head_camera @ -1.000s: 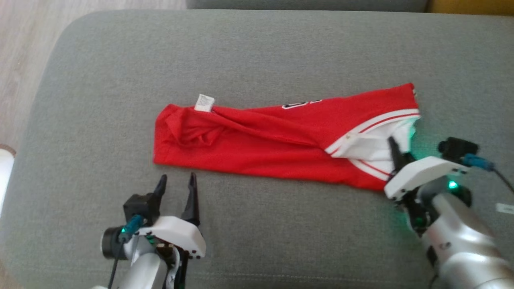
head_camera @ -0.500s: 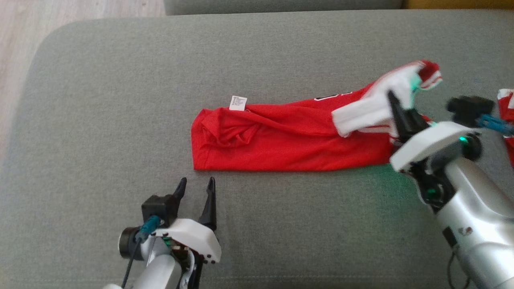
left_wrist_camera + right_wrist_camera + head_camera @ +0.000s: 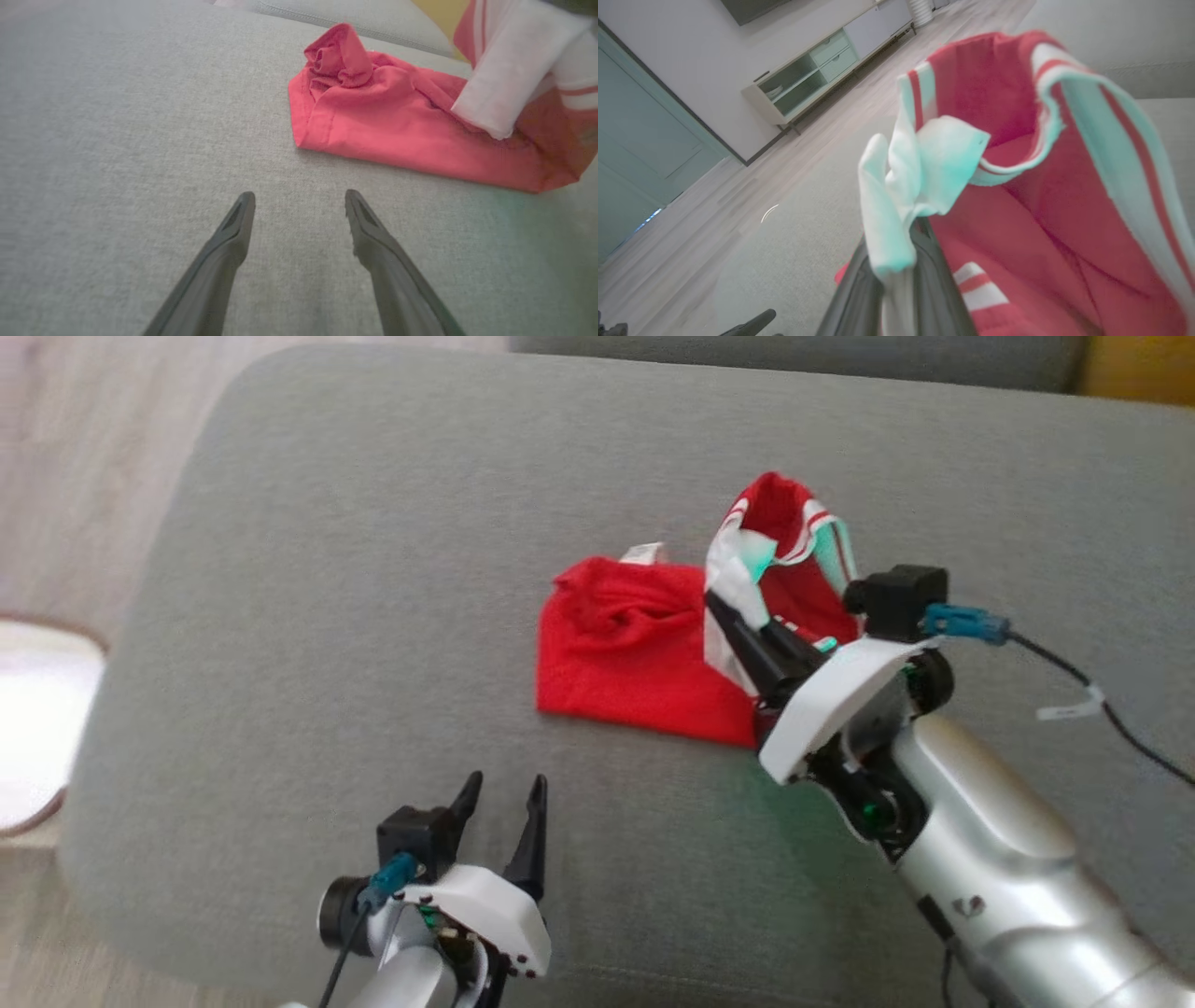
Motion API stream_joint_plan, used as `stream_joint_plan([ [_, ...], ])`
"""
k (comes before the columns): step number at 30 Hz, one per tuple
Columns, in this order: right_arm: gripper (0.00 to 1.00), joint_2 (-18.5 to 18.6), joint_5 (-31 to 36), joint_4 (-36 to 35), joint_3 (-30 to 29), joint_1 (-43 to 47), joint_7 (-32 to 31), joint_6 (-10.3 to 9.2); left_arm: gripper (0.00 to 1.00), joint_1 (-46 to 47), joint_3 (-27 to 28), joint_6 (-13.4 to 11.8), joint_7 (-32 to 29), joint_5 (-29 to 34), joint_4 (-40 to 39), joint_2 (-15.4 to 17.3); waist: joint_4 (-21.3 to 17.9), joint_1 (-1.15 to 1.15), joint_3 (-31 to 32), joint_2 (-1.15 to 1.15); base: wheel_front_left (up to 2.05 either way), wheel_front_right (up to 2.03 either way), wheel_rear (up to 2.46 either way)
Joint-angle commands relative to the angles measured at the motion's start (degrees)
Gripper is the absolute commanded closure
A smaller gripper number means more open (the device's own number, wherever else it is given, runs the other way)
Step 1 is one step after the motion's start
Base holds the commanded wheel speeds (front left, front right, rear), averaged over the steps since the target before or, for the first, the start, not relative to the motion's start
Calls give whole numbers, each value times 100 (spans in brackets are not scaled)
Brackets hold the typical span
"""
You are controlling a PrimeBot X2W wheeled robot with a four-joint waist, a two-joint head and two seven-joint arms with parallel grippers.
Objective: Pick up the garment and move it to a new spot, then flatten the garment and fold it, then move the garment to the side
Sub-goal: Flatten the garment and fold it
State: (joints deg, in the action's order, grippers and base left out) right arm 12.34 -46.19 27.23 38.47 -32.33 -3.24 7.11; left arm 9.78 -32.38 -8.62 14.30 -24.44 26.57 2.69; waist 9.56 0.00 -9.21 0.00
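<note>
A grey upholstered sofa cushion (image 3: 373, 569) with rounded corners lies in soft, even light; pale wood-plank floor (image 3: 84, 457) runs beyond its left edge; a low pale sideboard (image 3: 831, 56) with open shelves stands against a light wall (image 3: 668, 46), near a blue-green door (image 3: 635, 140).

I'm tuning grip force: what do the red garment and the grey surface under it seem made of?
The red garment looks like thin, matte knit, possibly synthetic mesh: it drapes and creases softly. The grey cushion: matte woven upholstery, fine weave visible; rounded edges suggest padding.
</note>
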Motion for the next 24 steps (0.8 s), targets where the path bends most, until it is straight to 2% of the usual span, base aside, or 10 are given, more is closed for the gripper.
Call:
stream_joint_plan([
  [1,100,-122,89,-84,24,-180,13,37,0,201,122,-39,70,-34,-143,19,295,0,-14,0,0,0,0],
  [8,100,-606,458,725,-159,-525,248,37,0,181,-59,-89,70,-147,-120,19,833,0,-45,0,0,0,0],
  [9,87,-678,453,843,-206,-576,309,37,0,187,-72,-97,70,-156,-123,19,879,0,-52,0,0,0,0],
  [10,17,-739,446,917,-184,-626,346,37,0,189,-83,-102,70,-165,-123,19,913,0,-55,0,0,0,0],
  [11,0,-788,415,968,-181,-670,417,37,0,190,-84,-112,70,-171,-122,19,928,0,-55,0,0,0,0],
  [14,0,-859,446,1105,-189,-787,714,37,0,191,-59,-149,70,-156,-132,19,916,0,-38,0,0,0,0],
  [18,0,-815,725,1463,-412,-864,1224,37,0,188,86,-215,70,-85,-195,19,715,0,18,0,0,0,0],
  [24,0,-653,1225,1982,-1101,-840,1701,37,0,228,320,-260,70,66,-307,19,307,0,62,0,0,0,0],
])
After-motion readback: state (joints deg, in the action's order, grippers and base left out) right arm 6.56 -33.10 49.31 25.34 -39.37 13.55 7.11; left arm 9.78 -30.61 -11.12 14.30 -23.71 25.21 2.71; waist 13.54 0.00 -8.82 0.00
